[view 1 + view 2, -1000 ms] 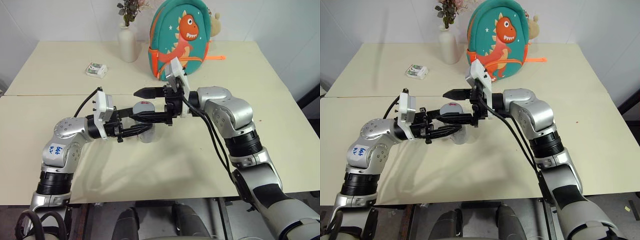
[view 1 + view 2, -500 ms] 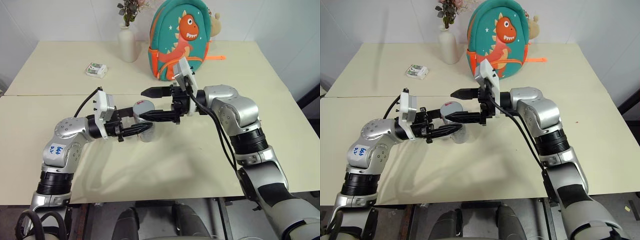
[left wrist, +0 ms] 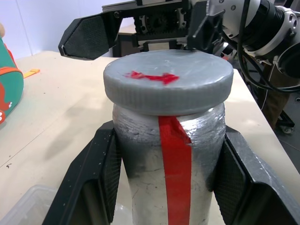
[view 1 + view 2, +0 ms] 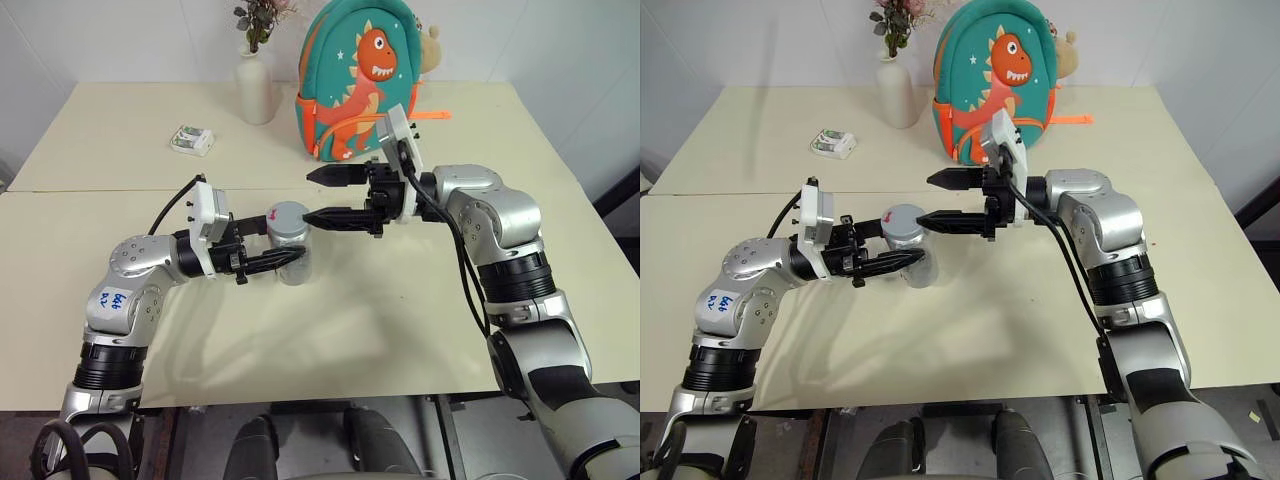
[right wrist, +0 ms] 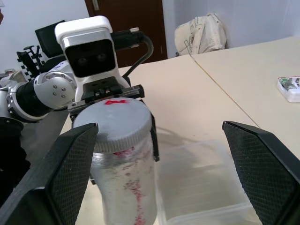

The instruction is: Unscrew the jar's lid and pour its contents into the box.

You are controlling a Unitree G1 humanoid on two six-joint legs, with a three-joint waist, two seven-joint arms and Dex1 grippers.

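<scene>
We see the left gripper (image 4: 285, 259) clamped on the jar (image 4: 291, 257), one black finger (image 3: 96, 173) pressed to each side of its body, just below the cap. The jar stands upright between those fingers, above the cream worktop (image 4: 340, 320), and a red strip runs down its frosted side in the left wrist view. We cannot make out the contents through the wall. The lid (image 4: 287, 217) sits on top of the jar, grey with a red mark, directly above the left gripper's fingers and untouched by either gripper.

The box (image 5: 206, 180) lies on the worktop just beside the jar, toward the left gripper's side; in the right wrist view its clear plastic rim is right next to the jar's base.

To the right of the lid, the right gripper (image 4: 322, 196) points level toward the jar with its two fingers spread wide and nothing between them. Its nearer fingertip (image 4: 310, 216) stands just beside the lid's rim, at about the lid's height; the other finger (image 4: 318, 177) is farther back and higher. Beyond the right gripper we see a dinosaur backpack (image 4: 360, 80), a white vase (image 4: 256, 88) and a small packet (image 4: 192, 140).
</scene>
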